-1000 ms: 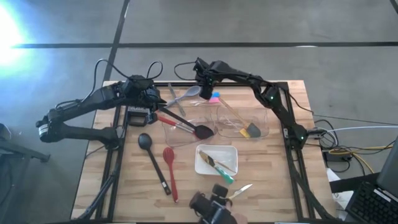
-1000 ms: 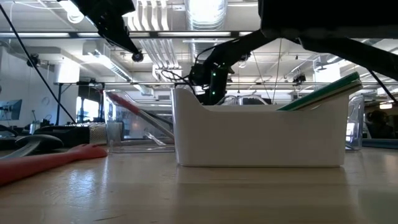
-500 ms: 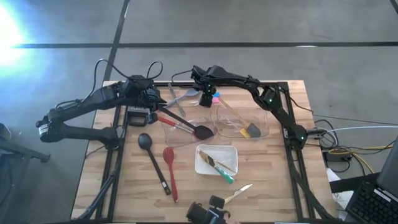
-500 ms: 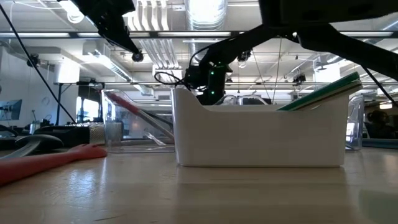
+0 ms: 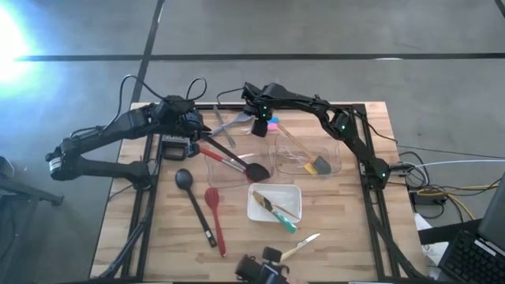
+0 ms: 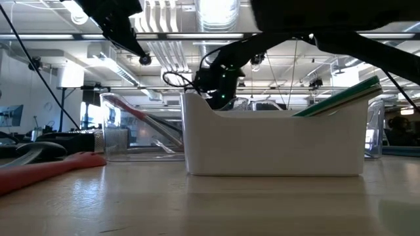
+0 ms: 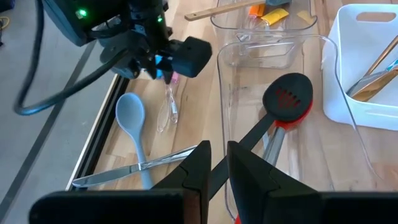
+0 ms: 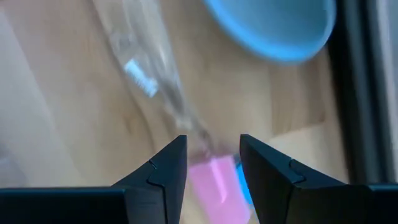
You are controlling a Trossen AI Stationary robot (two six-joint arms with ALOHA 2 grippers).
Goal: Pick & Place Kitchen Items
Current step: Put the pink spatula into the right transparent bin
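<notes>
My left gripper (image 5: 203,130) (image 7: 219,165) is shut on the handle of a black slotted spoon (image 5: 256,167). Its head (image 7: 287,94) lies on a red utensil (image 7: 292,117) inside the left clear bin (image 5: 215,175). My right gripper (image 5: 259,120) (image 8: 211,149) is open near the far edge. Its fingers stand on either side of a pink spatula (image 8: 211,180) without touching it, with a blue spatula (image 8: 244,186) beside that. A grey spoon (image 5: 241,118) (image 8: 273,25), clear tongs (image 7: 169,109) and a knife (image 7: 137,168) lie flat close by. My left gripper pinches the black slotted spoon's handle (image 7: 252,135) between its two fingers, well away from the head. The fingers come from the table's left and lie roughly along the handle. The spoon slants down from the hold, and its head rests in the left clear bin.
A black ladle (image 5: 185,181) and a red spoon (image 5: 213,197) lie on the table near the middle. The white tray (image 5: 252,207) holds slim utensils. The right clear bin (image 5: 293,142) holds a yellow and grey spatula. A small knife (image 5: 304,243) and a dark object (image 5: 264,270) sit at the near edge.
My right gripper has moved toward the table's near edge and down, over the pink and blue spatulas. In the low view the left clear bin has shifted slightly toward the table's left.
</notes>
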